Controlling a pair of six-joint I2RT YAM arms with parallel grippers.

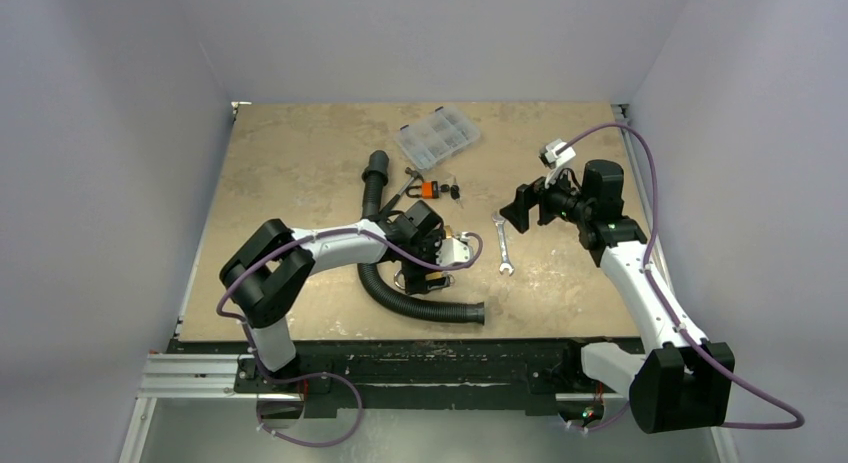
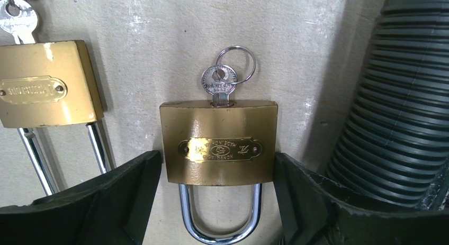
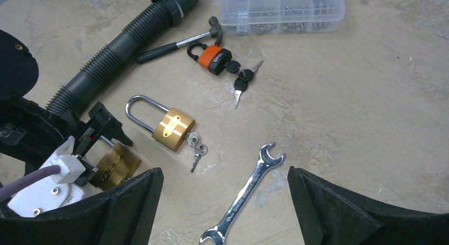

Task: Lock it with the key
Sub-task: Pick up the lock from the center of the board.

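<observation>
From above, the left arm [image 1: 330, 245] reaches across the hose [image 1: 372, 198], and its wrist covers most of the brass padlock, so only strips of the lock's body and the key's ring can be made out here. The right fingers [image 1: 520, 208] are held off to the right, well apart from that spot, with the wrench [image 1: 503, 243] lying on the tabletop [image 1: 300, 163] between. In the left wrist view the brass padlock [image 2: 218, 142] lies flat, midway between the left fingers [image 2: 122, 192], which are spread to either side of its body. Their inner edges sit so close against its narrow sides that contact cannot be told from a hair of clearance. The lock's long axis runs straight away from the wrist: shackle [image 2: 219, 232] towards the camera, key [image 2: 219, 81] standing out of the far face with its ring. Whether the shackle is latched cannot be told. A second brass padlock [image 2: 47, 83] lies just beside it on the left, cut off by the frame. In the right wrist view the right fingers [image 3: 339, 208] are spread wide with nothing between them. A good part of the brass padlock's body shows beside the left wrist, and its key is hidden. Judging from this, the left arm is the nearer and steadies the body, while the key end faces away from it.
</observation>
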